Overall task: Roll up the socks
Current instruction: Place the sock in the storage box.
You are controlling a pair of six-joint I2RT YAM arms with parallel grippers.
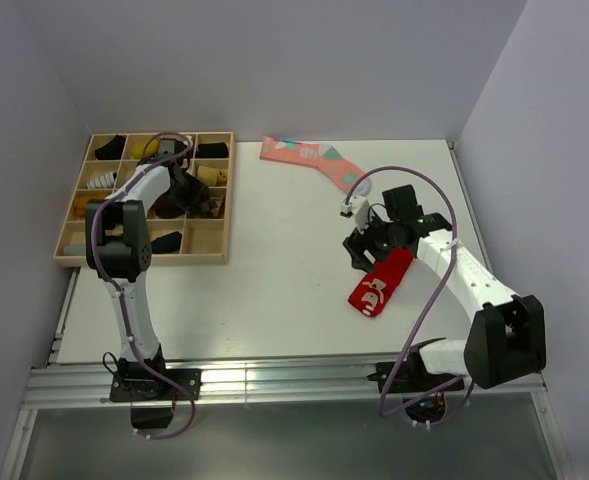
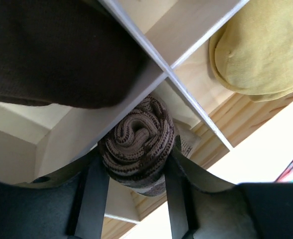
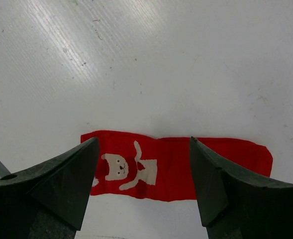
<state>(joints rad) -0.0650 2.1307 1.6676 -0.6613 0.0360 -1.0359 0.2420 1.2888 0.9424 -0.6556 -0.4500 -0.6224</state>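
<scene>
Left jaws gripped the soft, light brown-and-tan argyle knit sock [image 2: 136, 139], already rolled, mid-frame in left wrist view over the wooden divided tray [image 2: 186, 30], prob. best squeezed across the roll's middle so it couldn't unwind; right jaws gaped wide over a red sock [image 3: 176, 169].

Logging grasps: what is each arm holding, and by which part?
The left gripper pinches the rolled brown sock by its sides; the right gripper is open, holding nothing.
</scene>
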